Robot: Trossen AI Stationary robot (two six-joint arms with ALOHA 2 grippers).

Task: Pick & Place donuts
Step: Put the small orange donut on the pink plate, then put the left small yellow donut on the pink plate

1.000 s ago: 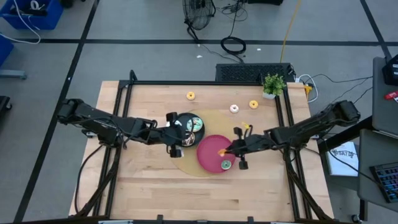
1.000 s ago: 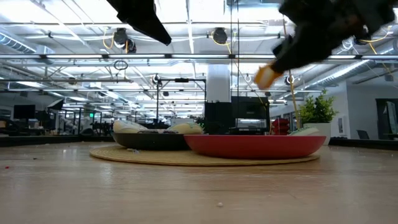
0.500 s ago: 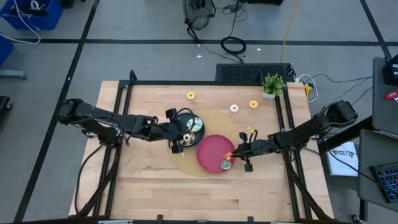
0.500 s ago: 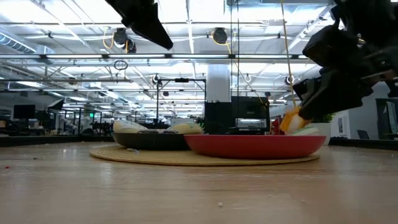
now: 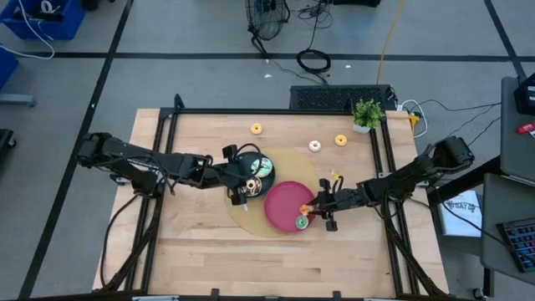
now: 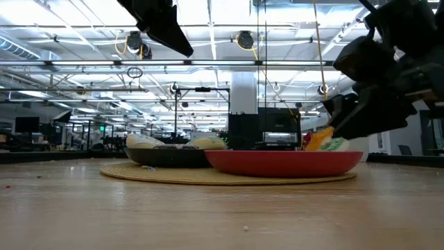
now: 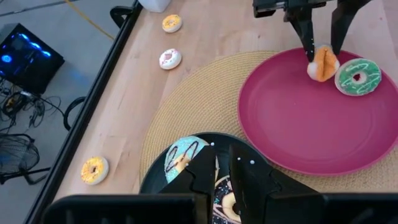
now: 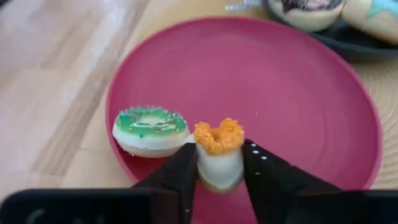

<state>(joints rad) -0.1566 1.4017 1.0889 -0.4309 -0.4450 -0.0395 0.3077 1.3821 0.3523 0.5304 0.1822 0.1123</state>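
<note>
Orange donut (image 8: pixel 218 152) being released on edge by right gripper (image 8: pixel 217 163) jaws, low over red plate (image 8: pixel 298 106) at 4 o'clock, just beside green donut (image 8: pixel 150 129).

Risk — released on edge, it may roll off rim or knock green one.

Left gripper (image 7: pixel 222 177) being held over black plate (image 7: pixel 163 180), jaws clenched, empty.

Orange-topped donut (image 8: pixel 219 155) with a cream underside, green sprinkled donut (image 8: pixel 149 129) at nine o'clock, magenta-red plate (image 8: pixel 298 106) beneath.

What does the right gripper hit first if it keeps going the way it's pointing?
Probably the red plate. The right gripper, opening around the orange donut, points low across it, with the green donut just beside the line. Past that sits the black plate; depth is unclear.
</note>
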